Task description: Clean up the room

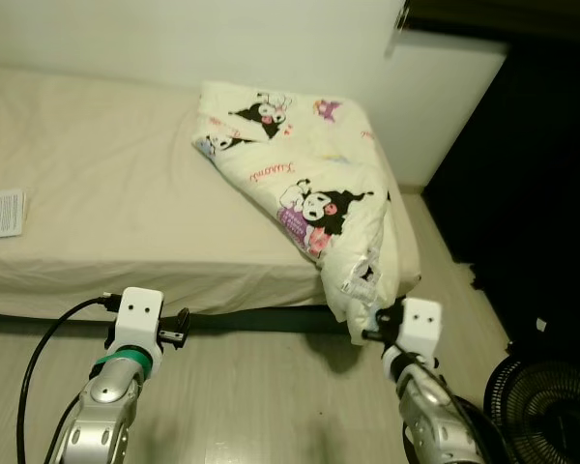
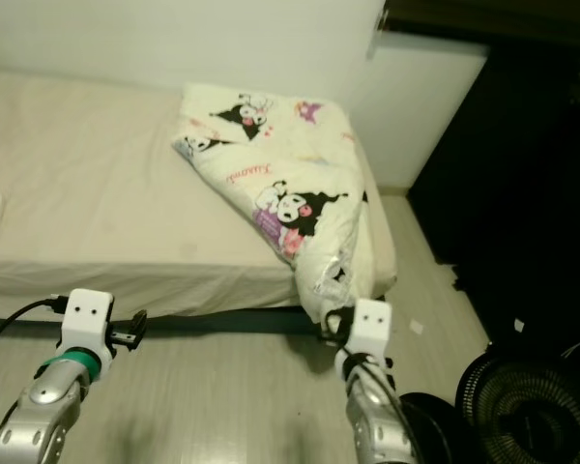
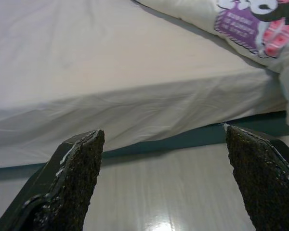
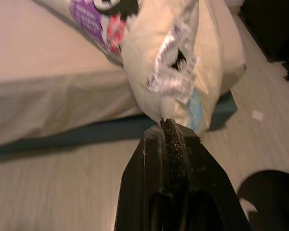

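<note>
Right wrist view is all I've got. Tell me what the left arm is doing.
Observer: The left gripper hovers over the floor before the bed, jaws open and empty.
Operator: List anything on the bed besides the comforter.
Observer: A white printed sheet lies at the bed's left edge, far from the comforter.
Operator: Give me floor hazards on my right.
Observer: A black fan stands on the floor to the right of the right gripper.

Soft printed cloth blanket [image 1: 309,184]; glossy wood-look floor [image 1: 251,396].
</note>
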`<state>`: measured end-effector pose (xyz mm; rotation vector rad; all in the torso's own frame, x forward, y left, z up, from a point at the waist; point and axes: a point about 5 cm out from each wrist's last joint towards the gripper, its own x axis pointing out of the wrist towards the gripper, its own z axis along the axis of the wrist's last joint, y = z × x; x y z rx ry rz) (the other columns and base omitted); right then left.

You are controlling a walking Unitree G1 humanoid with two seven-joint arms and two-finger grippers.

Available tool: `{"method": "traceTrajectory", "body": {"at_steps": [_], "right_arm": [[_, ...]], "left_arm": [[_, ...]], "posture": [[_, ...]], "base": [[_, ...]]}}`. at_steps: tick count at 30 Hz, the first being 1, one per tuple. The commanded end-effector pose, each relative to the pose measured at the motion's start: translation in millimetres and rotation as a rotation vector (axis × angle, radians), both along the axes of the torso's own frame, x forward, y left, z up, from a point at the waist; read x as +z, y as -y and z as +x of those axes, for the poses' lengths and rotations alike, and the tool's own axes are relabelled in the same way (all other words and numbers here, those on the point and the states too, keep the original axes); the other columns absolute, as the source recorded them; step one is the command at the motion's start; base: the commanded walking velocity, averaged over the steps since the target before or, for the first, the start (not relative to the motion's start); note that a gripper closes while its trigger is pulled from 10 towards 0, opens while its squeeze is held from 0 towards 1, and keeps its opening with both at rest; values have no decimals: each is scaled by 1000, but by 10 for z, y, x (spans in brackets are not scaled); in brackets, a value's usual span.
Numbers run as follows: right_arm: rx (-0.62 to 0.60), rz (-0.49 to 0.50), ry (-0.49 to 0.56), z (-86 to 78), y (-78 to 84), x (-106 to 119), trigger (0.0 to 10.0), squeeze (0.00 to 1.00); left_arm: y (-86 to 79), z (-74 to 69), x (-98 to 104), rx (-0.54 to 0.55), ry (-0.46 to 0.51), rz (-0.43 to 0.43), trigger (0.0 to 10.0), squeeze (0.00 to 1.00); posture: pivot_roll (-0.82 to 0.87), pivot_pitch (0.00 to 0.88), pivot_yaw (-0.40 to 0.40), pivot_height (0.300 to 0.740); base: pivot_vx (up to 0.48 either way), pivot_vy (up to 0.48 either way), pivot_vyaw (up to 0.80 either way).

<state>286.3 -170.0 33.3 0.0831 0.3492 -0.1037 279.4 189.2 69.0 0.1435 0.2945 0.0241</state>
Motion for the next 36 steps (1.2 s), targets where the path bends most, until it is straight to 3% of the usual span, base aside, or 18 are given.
{"method": "traceTrajectory", "body": {"at_steps": [1, 13, 16, 21, 23, 29, 36], "right_arm": [[-32, -9, -20, -47, 51, -51, 10000, 0], [-126, -30, 35, -112, 178, -54, 10000, 0], [-92, -17, 61, -117, 150, -31, 10000, 0], [90, 109, 178, -94, -49, 134, 10000, 0], [105, 118, 187, -96, -59, 149, 10000, 0], [57, 124, 186, -76, 1, 132, 10000, 0], [32, 97, 167, -35, -51, 121, 10000, 0]], "left_arm": [[81, 20, -5, -23, 6, -1, 10000, 0], [155, 69, 48, -58, 71, 16, 10000, 0], [171, 67, 60, -73, 87, 8, 10000, 0], [143, 6, 80, -94, 111, -31, 10000, 0], [123, -10, 77, -89, 110, -28, 10000, 0], [80, -34, 89, -75, 127, -10, 10000, 0], [69, -9, 122, -70, 135, -8, 10000, 0]], "posture": [[104, 0, -48, 740], [87, 0, -1, 740], [87, 0, -1, 740], [94, 0, 0, 740], [94, 0, 0, 740], [94, 0, 0, 740], [102, 0, 3, 740]], "base": [[0, 0, 0], [0, 0, 0], [0, 0, 0], [0, 0, 0], [0, 0, 0], [0, 0, 0], [0, 0, 0]]}}
